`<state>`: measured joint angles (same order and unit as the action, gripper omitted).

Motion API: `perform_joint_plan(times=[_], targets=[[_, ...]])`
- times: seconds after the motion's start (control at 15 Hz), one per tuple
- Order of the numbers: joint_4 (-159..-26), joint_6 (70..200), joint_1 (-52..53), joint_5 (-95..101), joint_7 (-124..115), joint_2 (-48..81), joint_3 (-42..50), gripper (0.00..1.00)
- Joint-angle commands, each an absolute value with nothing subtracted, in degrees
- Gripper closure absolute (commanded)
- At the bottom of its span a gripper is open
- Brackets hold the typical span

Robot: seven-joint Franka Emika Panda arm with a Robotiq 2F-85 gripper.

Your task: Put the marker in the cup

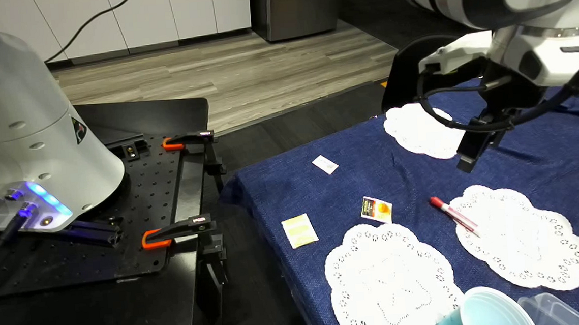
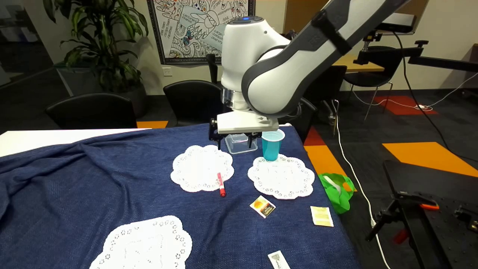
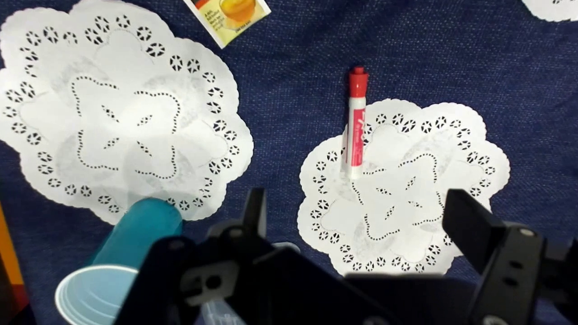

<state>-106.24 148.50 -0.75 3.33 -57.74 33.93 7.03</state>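
One dry-erase marker [image 3: 356, 126], red-capped and white-barrelled with a pinkish-red label [image 3: 357, 140], is lying partly on a paper lace doily [image 3: 397, 180], its cap [image 3: 358, 84] projecting over navy cloth [image 3: 280, 126]. The gripper [image 3: 359, 210] is hanging above, fingers [image 3: 467, 221] standing wide apart.

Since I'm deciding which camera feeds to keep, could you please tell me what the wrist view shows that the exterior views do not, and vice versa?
Only the wrist view: closer detail, such as white lettering on the marker.
Only the exterior views: the arm's white links, the yellow packet and the narrow white packet.
Both: the marker lying partly on a doily, the blue cloth, the teal cup and the open claw.
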Motion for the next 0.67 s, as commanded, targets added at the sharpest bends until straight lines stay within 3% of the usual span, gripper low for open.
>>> perform_joint_plan(times=[0.0,0.6], targets=[[-99.3,149.4,1.6,2.8,-58.1,40.4,10.0,0.0],[-90.4,155.3,3.7,0.5,-57.1,52.4,11.8,0.0]])
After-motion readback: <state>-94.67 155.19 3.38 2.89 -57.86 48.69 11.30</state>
